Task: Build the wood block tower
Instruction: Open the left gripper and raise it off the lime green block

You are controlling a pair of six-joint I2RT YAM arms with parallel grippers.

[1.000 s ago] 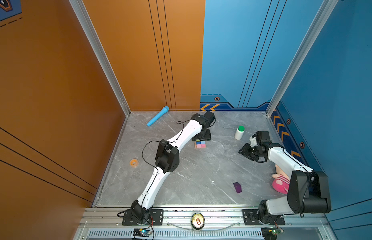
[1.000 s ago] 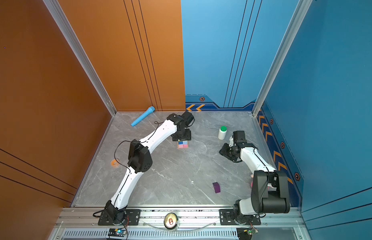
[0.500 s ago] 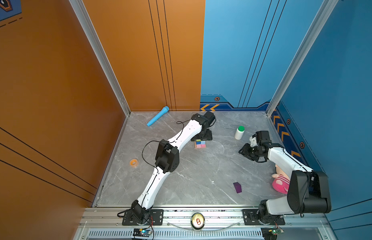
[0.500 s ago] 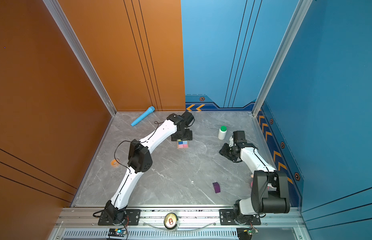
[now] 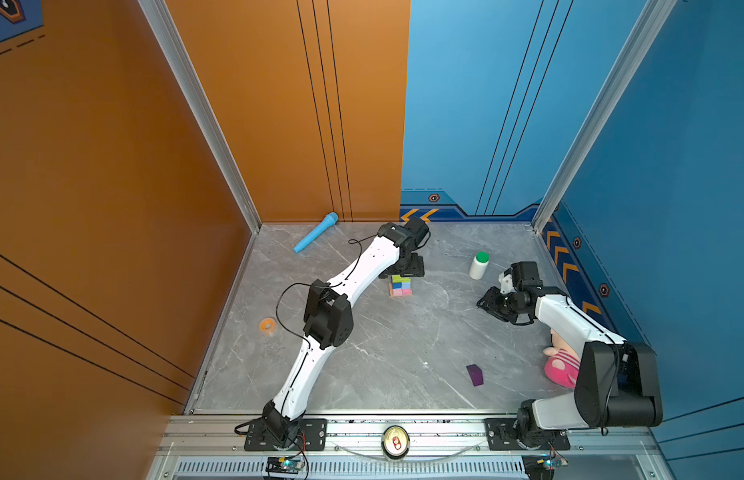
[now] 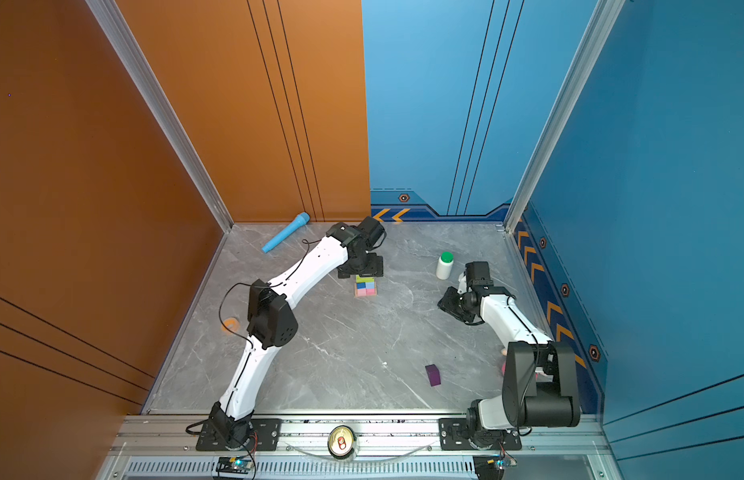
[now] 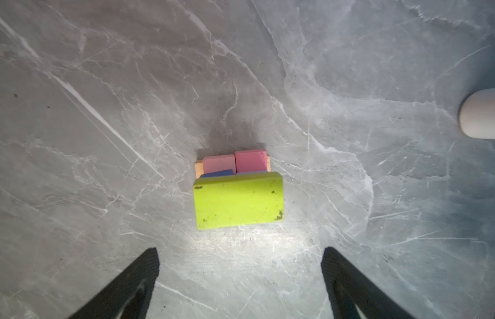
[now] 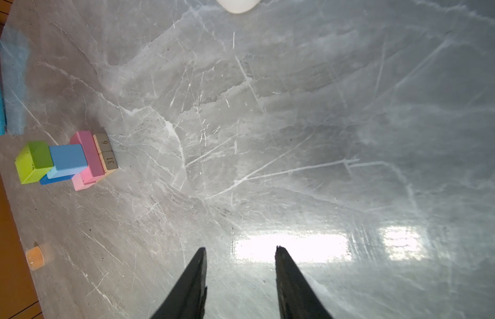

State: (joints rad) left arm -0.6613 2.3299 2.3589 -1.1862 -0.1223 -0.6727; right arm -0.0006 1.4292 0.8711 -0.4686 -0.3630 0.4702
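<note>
We see the tower [image 5: 400,284] a little below the centre in both top views, with the green block [image 7: 238,200] on its top. The left end effector [image 7: 240,250] hangs close by it, wide and empty. The right end effector [image 8: 240,248] is narrower, also empty. The purple block [image 5: 475,375] lies alone at lower right

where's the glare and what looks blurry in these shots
Right wrist view: white glare on the table just past the right gripper. Left wrist view: milder hot spot beside the lime bar, dark shadow on its other side, left gripper blurred. Both top views: even light, no glare.
</note>
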